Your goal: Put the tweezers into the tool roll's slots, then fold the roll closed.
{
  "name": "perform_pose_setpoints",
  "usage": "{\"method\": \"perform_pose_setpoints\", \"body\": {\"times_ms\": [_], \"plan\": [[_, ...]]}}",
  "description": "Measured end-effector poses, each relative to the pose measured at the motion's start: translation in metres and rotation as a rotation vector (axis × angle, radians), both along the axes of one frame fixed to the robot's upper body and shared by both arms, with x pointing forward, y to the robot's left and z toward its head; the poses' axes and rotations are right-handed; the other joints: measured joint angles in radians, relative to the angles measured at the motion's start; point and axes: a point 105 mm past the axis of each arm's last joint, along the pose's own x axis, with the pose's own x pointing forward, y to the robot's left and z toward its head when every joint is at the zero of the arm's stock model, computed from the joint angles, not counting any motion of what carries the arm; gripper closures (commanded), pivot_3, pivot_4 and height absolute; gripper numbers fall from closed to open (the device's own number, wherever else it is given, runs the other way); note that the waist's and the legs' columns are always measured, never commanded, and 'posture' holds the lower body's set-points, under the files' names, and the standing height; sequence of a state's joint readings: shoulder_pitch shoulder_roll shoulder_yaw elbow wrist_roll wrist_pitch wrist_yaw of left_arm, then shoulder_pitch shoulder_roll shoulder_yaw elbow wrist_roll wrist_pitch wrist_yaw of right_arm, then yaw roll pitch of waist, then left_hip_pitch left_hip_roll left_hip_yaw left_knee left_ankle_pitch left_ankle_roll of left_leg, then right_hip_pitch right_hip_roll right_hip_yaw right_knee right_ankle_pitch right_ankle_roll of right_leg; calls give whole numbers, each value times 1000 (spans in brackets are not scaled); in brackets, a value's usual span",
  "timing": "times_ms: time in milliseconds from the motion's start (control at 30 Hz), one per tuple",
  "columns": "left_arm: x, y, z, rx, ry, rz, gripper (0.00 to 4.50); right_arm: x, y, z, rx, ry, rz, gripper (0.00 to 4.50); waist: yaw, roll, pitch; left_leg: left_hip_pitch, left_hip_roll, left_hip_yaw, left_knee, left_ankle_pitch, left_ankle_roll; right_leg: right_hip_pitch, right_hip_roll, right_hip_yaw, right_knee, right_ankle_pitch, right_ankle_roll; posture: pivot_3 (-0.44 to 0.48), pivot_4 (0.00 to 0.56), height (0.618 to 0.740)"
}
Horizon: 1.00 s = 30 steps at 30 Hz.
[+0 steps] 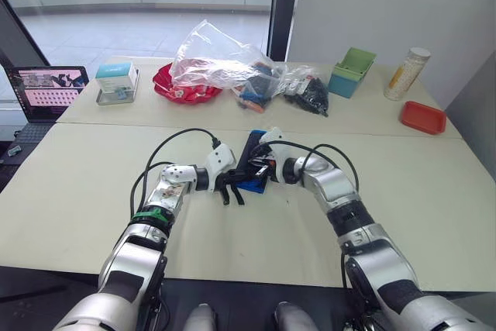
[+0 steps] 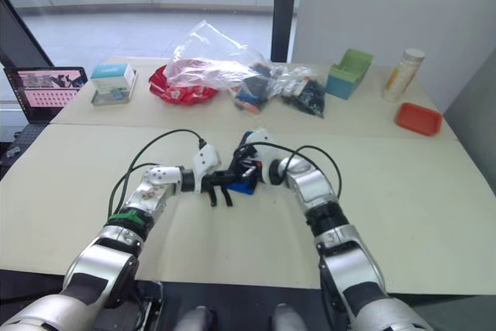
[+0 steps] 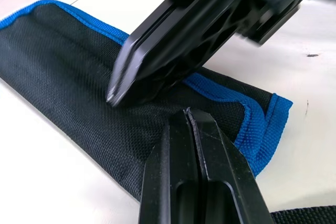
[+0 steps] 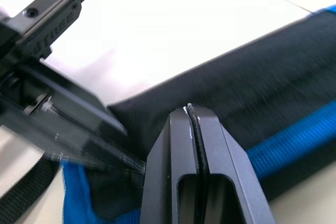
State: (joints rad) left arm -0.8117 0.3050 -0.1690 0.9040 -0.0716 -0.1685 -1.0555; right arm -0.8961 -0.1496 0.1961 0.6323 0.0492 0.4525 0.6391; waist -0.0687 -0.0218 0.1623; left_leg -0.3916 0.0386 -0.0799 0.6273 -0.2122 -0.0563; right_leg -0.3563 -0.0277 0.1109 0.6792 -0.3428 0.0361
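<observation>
the left gripper hangs low over the roll, its fingers pressed together with nothing between them. the roll lies folded at mid-table, black with blue edging, under the two grippers. the right gripper sits over the roll's near end, fingers also pressed together; whether they pinch the fabric cannot be told.

the head views give the roll only as a small dark strip partly hidden by the grippers. the left wrist view shows its woven black face, the blue edging at a corner, and the right gripper's fingers low over the cloth. the right wrist view shows a blue band across the fabric and a strap trailing onto the table.

along the far side, left to right: a red bowl under a clear bag, a green bin, contents unseen, and a red tray.
</observation>
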Motion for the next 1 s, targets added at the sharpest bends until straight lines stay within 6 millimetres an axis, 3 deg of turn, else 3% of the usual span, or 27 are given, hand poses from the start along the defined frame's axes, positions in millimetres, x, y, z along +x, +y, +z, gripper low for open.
{"method": "perform_pose_setpoints", "body": {"times_ms": [200,467,767,933,1000], "plan": [[1,3,-2,13,2,18,4468,15,4,-3,-29,-1,-38,4500,-4,0,0,6,0,0,0,4,5,4,0,0,0,0,1,0,150,723],[-5,-2,-2,13,-4,-20,4468,44,-21,12,-54,-75,-258,4500,2,0,0,3,-4,-1,-2,5,6,2,-2,1,2,0,0,0,150,723],[-5,-2,0,13,-7,-24,4468,47,-24,12,0,-85,-301,4500,0,0,0,2,-5,-1,-3,5,6,2,-3,0,1,0,0,0,150,723],[-3,1,2,1,3,-4,4468,45,-24,14,109,-75,-275,4500,-2,1,1,0,-5,-2,-3,5,6,1,-3,0,1,0,0,0,150,723],[-2,5,7,-17,1,13,4468,40,-24,25,198,-110,-214,4500,-3,1,2,-4,-4,-2,-2,5,6,-2,-3,0,2,0,0,0,150,723]]}}
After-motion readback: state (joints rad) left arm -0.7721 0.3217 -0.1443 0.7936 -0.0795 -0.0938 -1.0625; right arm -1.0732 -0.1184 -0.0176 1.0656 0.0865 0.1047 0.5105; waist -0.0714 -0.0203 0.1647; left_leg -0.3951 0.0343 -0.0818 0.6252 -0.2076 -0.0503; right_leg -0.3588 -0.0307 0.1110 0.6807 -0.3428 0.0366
